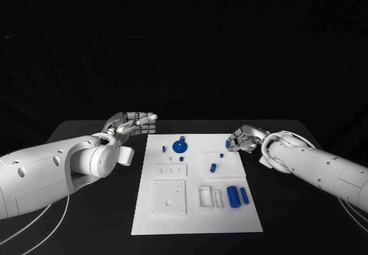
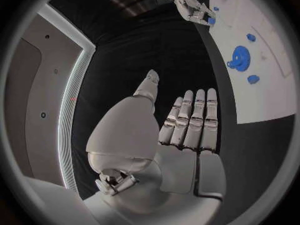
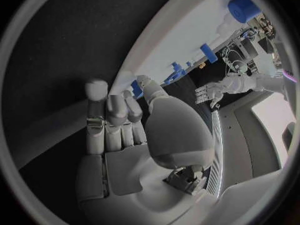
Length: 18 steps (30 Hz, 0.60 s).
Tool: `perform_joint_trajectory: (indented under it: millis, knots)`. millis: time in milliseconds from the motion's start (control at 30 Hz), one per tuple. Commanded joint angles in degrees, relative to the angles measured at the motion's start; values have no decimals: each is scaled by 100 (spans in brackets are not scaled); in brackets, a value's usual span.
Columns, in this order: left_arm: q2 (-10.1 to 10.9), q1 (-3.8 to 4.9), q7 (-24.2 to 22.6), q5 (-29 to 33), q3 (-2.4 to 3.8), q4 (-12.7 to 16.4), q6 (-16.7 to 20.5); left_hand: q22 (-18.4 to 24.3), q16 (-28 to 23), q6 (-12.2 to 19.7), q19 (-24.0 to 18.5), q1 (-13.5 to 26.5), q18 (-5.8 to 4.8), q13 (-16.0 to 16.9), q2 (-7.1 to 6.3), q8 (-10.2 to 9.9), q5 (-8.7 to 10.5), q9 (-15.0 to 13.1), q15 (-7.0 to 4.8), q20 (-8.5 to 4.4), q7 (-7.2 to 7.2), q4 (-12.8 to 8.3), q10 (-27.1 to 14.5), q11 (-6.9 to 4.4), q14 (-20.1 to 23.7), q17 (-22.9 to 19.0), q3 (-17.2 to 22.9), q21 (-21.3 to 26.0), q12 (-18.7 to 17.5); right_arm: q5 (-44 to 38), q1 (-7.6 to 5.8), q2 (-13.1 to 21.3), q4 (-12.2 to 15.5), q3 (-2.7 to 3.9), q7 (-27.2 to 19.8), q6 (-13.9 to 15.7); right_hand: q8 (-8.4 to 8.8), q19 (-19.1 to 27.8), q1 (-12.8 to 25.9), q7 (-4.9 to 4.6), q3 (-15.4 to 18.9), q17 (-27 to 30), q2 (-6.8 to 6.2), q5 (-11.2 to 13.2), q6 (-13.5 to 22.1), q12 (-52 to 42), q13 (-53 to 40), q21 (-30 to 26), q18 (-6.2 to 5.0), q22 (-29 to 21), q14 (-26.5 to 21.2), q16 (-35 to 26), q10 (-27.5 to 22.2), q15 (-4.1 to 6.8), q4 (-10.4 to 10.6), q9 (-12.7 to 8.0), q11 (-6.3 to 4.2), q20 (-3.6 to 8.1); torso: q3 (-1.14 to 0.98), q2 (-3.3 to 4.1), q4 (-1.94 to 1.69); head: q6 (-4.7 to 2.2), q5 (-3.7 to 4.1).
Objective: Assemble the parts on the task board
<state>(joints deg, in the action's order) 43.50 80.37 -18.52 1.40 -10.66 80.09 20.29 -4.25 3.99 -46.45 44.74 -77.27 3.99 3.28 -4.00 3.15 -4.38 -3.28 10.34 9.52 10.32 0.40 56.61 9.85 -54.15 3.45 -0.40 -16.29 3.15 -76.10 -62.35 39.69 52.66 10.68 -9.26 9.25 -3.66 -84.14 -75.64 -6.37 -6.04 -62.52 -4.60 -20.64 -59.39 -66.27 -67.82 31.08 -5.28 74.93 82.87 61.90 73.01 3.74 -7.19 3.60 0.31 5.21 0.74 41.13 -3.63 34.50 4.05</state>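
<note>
While the left hand (image 1: 134, 125) hangs off the board's far left corner over the black table (image 1: 284, 228), fingers straight and side by side with nothing in them, all the action is on the other side. Across the white board (image 1: 153, 223), here's the count: one board, two hands, and by my tally eight blue pieces. There's a small nub (image 1: 164, 149) out left, then one gear (image 1: 182, 146) beside it, with a knob at its far edge too small to call as separate. A second nub (image 1: 181, 158) sits just nearer than the gear. Further right come one short peg (image 1: 212, 169) and a tiny dot (image 1: 222, 155) just beyond it. Toward the near edge lie two cylinders side by side, the thick cylinder (image 1: 232, 195) and the thin cylinder (image 1: 244, 195). The eighth is a small piece (image 1: 230, 143) at the far right edge, right at the fingertips of the right hand (image 1: 245, 141). Thumb and fingers are either side of it, but whether they pinch it or only touch it, I can't tell. That looks like the step in hand: securing this piece. To do it well, the hand should close thumb and fingertip squarely on opposite faces, keep the squeeze gentle so the piece doesn't squirt away across the smooth board, and lift straight up before travelling. The left hand is best kept clear until needed.
</note>
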Motion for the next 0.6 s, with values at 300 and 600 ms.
perform_joint_trajectory:
  millis: [300,600]
  knots:
    - [-10,17,24,36,6,23,-99,6,-12,38,7,14,5,6,49,3,-16,9,-5,35,-1,-40,-37,-8,9,5,1,-16,27,-67,17,-52,-42,-3,-46,25,18,-251,59,4,-120,-3,10,70,-39,-29,-5,38,-52,313,-13,24,20,-2,12,-6,-6,-31,-3,1,2,-10,-13]
    - [-7,18,56,36,7,38,-112,6,-12,38,7,14,5,6,49,3,-16,9,-5,35,-1,-40,-37,-8,9,5,1,-16,27,-67,25,-80,-53,-3,-59,38,13,-250,74,8,-164,-6,16,90,-57,-34,-9,36,-50,312,-10,27,26,-2,22,-4,-10,-30,-7,4,0,-9,-9]
